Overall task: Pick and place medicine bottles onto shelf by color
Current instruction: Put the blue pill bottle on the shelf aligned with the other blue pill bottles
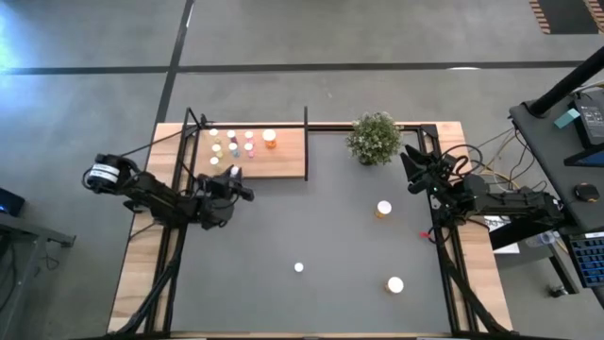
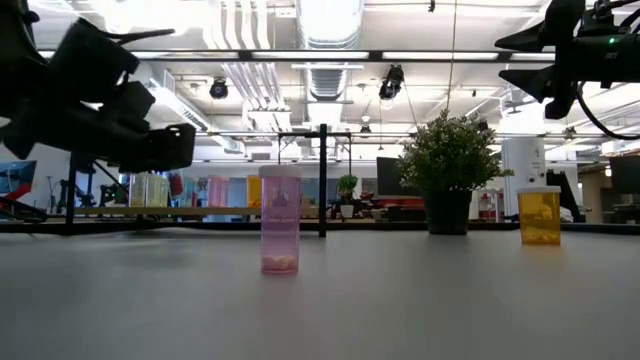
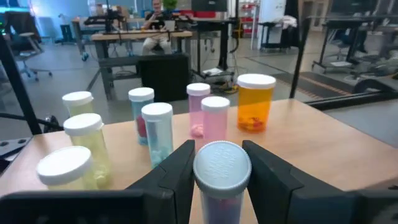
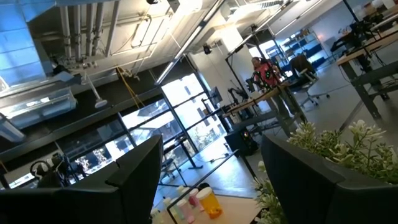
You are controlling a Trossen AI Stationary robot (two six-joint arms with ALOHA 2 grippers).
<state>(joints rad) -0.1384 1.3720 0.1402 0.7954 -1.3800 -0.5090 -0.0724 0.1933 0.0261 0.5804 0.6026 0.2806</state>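
The shelf (image 1: 283,156), a light-wood board in a black frame, lies at the table's far left. Several small white-capped medicine bottles stand on it: yellow-green (image 3: 84,140), bluish (image 3: 157,134), pink (image 3: 214,121) and a larger orange one (image 3: 255,102). At the board's near left edge my left gripper (image 1: 234,176) is shut on one more white-capped bottle (image 3: 222,168) with a pinkish body. Out on the table stand an orange bottle (image 1: 383,208), a small pink one (image 2: 279,220) and another (image 1: 394,284). My right gripper (image 4: 211,180) waits open at the far right. My left gripper pinches the bottle between its two fingers (image 3: 177,171), just under the white cap (image 3: 222,163). The fingers lie about level and come from the table's near left. The bottle stands upright in the hold. The gripper hides its base, so whether it rests on the shelf does not show.
A bushy green potted plant (image 1: 375,138) stands at the far edge, right of the shelf and close to my right gripper. Black frame posts (image 1: 306,127) rise at the shelf's corners. Wooden strips run along the table's left and right sides.
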